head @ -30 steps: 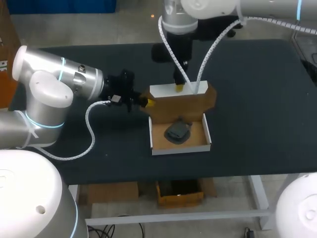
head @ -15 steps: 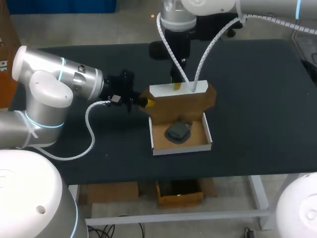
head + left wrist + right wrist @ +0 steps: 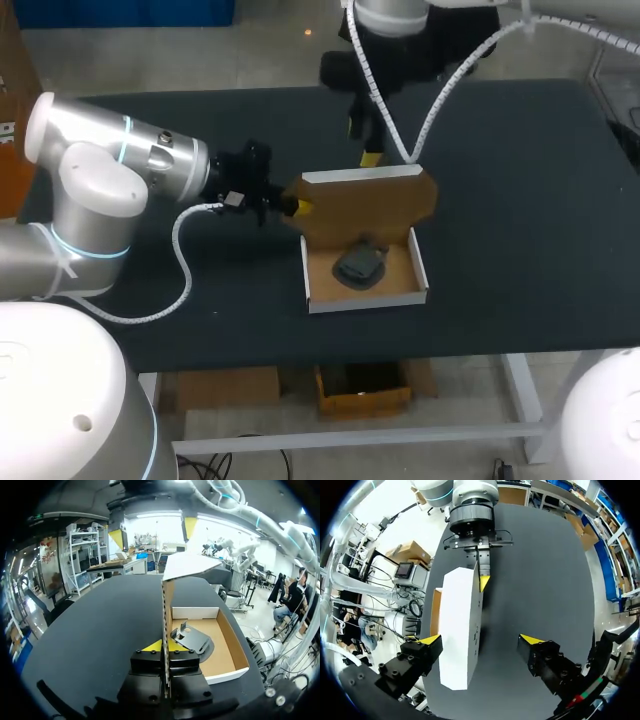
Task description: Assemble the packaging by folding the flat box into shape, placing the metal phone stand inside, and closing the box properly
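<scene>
Dark desk [image 3: 520, 200] has the left arm [image 3: 110, 170] and right arm [image 3: 400, 15] reaching over it, and near its middle sits the folded box [image 3: 366, 301], lid [image 3: 365, 205] upright along its 12 o'clock wall, phone stand [image 3: 358, 265] lying inside. The left arm's jaws are pinched tight on the lid's 9 o'clock end, while the right arm's jaws hang spread wide and empty just past the lid's 12 o'clock side. Folding and loading look done, so lowering the lid and tucking it shut seem to be what remains.
</scene>
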Robot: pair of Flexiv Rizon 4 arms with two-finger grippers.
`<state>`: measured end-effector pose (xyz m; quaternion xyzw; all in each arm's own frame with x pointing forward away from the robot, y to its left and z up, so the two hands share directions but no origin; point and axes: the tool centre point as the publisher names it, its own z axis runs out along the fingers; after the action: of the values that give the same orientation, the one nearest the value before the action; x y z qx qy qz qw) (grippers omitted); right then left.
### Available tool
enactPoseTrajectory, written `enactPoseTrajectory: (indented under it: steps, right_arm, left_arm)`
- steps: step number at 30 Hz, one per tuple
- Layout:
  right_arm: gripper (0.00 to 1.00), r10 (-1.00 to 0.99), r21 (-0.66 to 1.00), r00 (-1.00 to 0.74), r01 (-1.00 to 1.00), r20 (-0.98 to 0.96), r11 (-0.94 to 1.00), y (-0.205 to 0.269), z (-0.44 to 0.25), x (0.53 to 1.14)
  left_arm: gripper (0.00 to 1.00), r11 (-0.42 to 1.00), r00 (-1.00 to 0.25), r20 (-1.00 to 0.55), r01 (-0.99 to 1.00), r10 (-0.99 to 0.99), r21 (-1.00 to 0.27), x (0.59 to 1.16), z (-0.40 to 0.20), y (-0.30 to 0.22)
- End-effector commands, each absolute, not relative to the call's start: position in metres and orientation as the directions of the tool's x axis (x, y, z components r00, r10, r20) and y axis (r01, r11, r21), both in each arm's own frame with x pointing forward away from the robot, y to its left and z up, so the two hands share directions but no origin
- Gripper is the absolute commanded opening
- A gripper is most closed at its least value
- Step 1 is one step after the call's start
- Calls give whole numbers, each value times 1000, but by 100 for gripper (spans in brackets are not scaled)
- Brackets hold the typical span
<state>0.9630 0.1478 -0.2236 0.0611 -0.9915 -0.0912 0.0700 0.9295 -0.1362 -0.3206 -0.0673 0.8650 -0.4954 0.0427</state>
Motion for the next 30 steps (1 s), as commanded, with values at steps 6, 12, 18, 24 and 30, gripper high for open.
enactPoseTrajectory:
  steps: [6,12,18,24,30]
  right_arm:
    - [100,61,216,-984,96,166,972,138,-209,985]
    - [100,196,158,-972,216,132,963,138,-206,991]
    - [100,196,158,-972,216,132,963,138,-206,991]
    - [100,196,158,-972,216,132,963,138,-206,991]
    - [100,196,158,-972,216,132,963,138,-206,991]
  left_arm:
    - [0,499,-987,-8,-73,-160,-863,930,-323,-138]
    - [0,499,-987,-8,-73,-160,-863,930,-323,-138]
    - [0,499,-987,-8,-73,-160,-863,930,-323,-138]
    - [0,499,-987,-8,-73,-160,-863,930,-323,-138]
    - [0,507,-987,-38,-49,-159,-860,929,-327,-136]
